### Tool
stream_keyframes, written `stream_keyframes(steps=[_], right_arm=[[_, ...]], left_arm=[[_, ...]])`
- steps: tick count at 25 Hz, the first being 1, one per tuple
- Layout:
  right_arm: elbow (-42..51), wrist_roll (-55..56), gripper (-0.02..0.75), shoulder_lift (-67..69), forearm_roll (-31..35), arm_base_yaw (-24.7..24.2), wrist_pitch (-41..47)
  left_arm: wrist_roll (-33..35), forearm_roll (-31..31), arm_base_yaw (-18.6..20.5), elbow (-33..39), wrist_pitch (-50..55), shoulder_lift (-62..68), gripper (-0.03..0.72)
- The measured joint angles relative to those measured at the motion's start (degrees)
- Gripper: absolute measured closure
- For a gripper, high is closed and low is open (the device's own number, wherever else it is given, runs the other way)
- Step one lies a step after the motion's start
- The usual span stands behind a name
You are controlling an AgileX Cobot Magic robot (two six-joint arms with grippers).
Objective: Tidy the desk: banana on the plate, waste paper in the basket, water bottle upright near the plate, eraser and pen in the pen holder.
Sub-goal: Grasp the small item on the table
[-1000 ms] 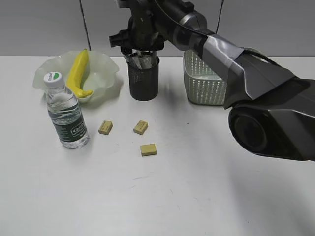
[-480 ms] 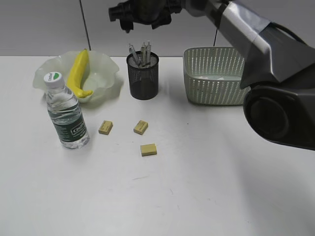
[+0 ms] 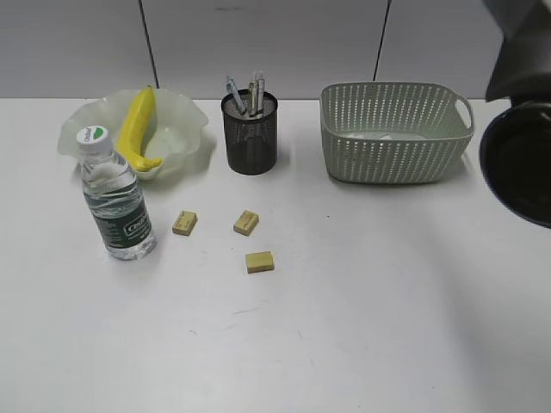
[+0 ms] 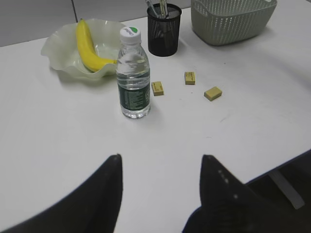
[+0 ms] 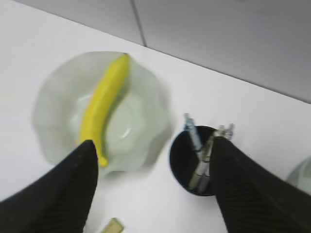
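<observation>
Left pincer [image 4: 160,194]: hangs high over the near part of the surface [image 3: 362,344], its two dark fingers spread about halfway with nothing between them.
Right pincer [image 5: 155,189]: up in the air at the far side, fingers wide apart and empty; only part of its arm shows at the right edge of the exterior view.
Banana [image 3: 139,127]: lying in the plate [image 3: 185,116], ahead and left of the left pincer, straight below the right pincer's left finger.
Water bottle [image 4: 132,73]: standing upright, cap on, directly ahead of the left pincer and just in front of the plate.
Pen holder [image 5: 194,167]: below the right pincer, between its fingers in the wrist view, with several pens [image 3: 245,93] standing in it; beyond the bottle from the left pincer.
Erasers [image 4: 213,92]: three small tan blocks lying loose on the surface, ahead and right of the left pincer, between the bottle and the basket.
Basket [image 3: 392,151]: far right of the left pincer, past the pen holder; something pale lies inside, too hidden by the wall to name.
</observation>
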Motion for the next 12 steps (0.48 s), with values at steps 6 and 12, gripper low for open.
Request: stream_keyframes(steps=[6,12], right_arm=[[0.6,-2.0,0.176,-6.5,1.1,1.1,0.1],[11.0,-3.6,0.176,-14.8,-1.6,1.1,0.1]], left_arm=[[0.0,0.0,0.0,0.0,0.0,0.0,0.304],[0.0,0.0,0.0,0.0,0.0,0.0,0.304]])
